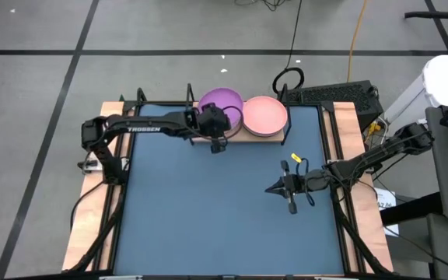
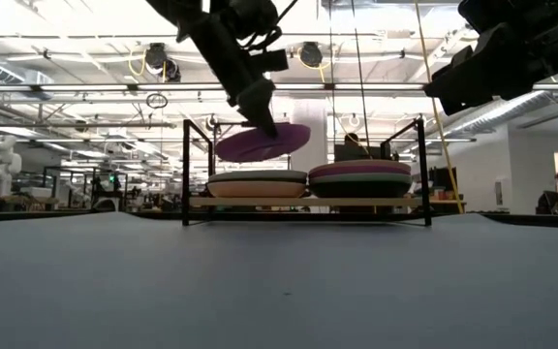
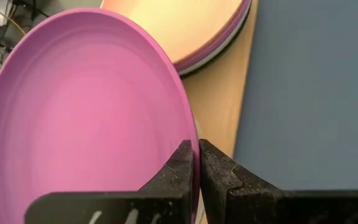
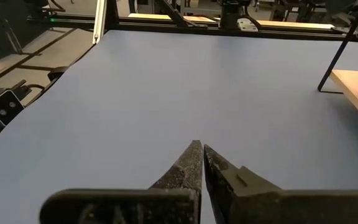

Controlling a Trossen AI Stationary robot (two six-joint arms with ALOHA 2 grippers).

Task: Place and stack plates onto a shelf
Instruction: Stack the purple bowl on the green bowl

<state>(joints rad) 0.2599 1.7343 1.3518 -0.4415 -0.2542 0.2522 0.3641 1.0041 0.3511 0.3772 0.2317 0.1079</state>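
A purple plate (image 1: pixel 225 103) (image 2: pixel 263 142) (image 3: pixel 86 118) hangs tilted over the left end of the wooden shelf (image 1: pixel 243 137) (image 2: pixel 308 203), held by my left gripper (image 1: pixel 218 131) (image 2: pixel 267 126) (image 3: pixel 196 163), which is shut on it. Below it sits a short stack of plates (image 2: pixel 257 183). To its right stands a second stack (image 2: pixel 359 178) topped by a pink plate (image 1: pixel 265 115) (image 3: pixel 185 25). My right gripper (image 1: pixel 274 189) (image 4: pixel 201 154) is shut on nothing and hovers over the blue table's right half. My left gripper pinches the purple plate's rim (image 3: pixel 190 134) on the side toward the table's near edge, one finger on the inner face and one on the outer. The fingers (image 2: pixel 260 105) slant down from above. The plate is lifted clear above the left stack, tilted.
The shelf stands at the far edge of the blue table (image 1: pixel 208 210), with thin black wire posts (image 2: pixel 185 170) (image 2: pixel 423 170) at its ends. A cable loop (image 1: pixel 288 80) and a black device (image 1: pixel 341 93) lie behind it. Open blue tabletop stretches between the shelf and the near edge.
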